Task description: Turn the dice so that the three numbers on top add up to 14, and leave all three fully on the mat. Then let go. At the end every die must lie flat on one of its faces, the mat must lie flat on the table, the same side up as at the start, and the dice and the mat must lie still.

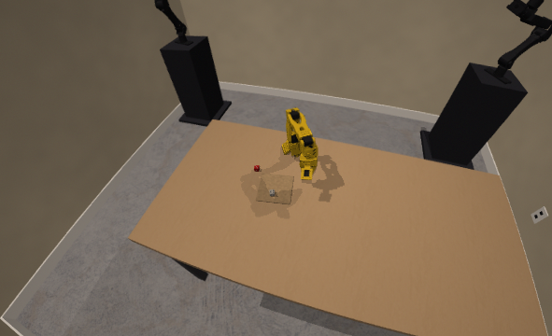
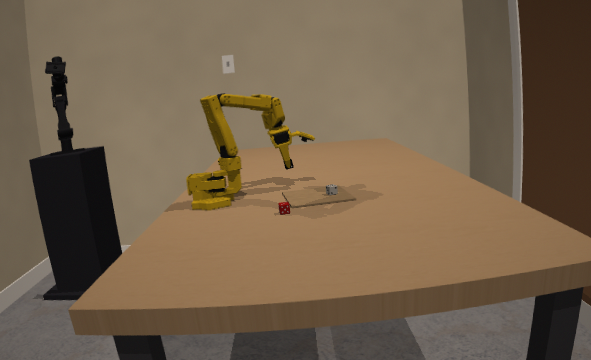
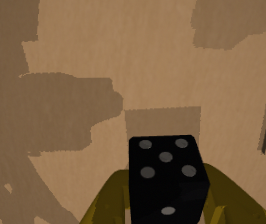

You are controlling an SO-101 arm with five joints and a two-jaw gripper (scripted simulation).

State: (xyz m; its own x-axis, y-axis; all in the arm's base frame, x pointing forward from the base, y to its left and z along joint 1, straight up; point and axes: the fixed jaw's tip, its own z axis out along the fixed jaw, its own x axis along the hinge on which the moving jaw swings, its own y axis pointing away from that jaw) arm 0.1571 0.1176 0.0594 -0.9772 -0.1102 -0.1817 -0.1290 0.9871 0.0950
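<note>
My gripper (image 2: 288,165) (image 3: 167,192) is shut on a black die (image 3: 156,164) and holds it above the table, off the mat. In the wrist view its face towards the camera shows five pips, and the face below shows one. The white die (image 1: 272,192) (image 2: 331,190) rests on the thin tan mat (image 1: 282,182) (image 2: 305,198). The red die (image 1: 257,168) (image 2: 284,208) sits on the bare table, just outside the mat's corner. The top numbers of the white and red dice are too small to read. In the top view the arm hides the fingertips.
The mat's edge also shows at the right of the wrist view. The arm's yellow base (image 2: 211,203) stands on the table (image 1: 374,233) (image 2: 325,260). Arm shadows fall over the mat and around it. Two black pedestals (image 1: 191,79) (image 1: 474,114) with dark arms stand beyond the table.
</note>
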